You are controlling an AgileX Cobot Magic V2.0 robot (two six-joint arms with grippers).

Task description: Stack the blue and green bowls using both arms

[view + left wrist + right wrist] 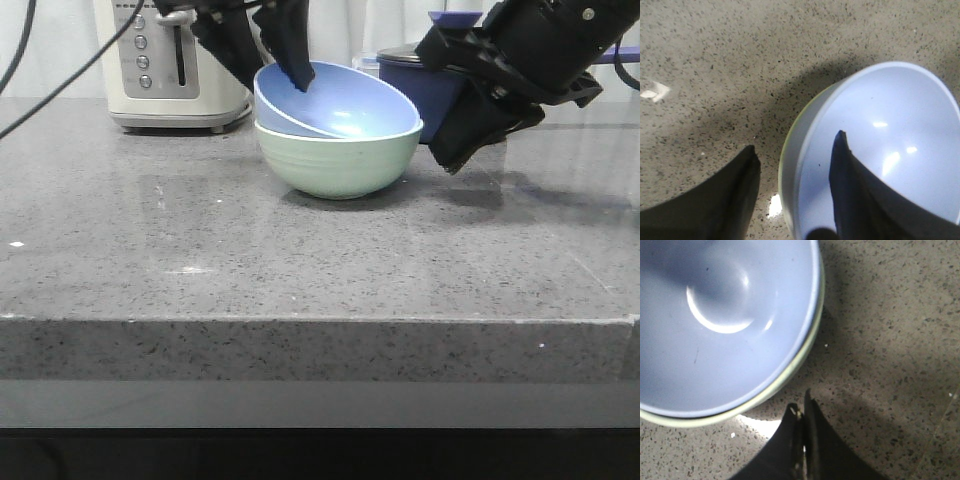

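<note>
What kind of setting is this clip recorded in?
Most likely a kitchen counter, or a mock-up of one: a speckled grey stone countertop with a cream toaster at the back, a dark blue lidded pot beside it, and a blue bowl sitting tilted inside a green bowl.

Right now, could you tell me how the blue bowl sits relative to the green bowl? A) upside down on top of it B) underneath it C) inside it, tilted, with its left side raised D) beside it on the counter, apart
C: the blue bowl rests inside the green bowl and is tilted, its left rim raised where one finger of the open left gripper reaches inside it.
</note>
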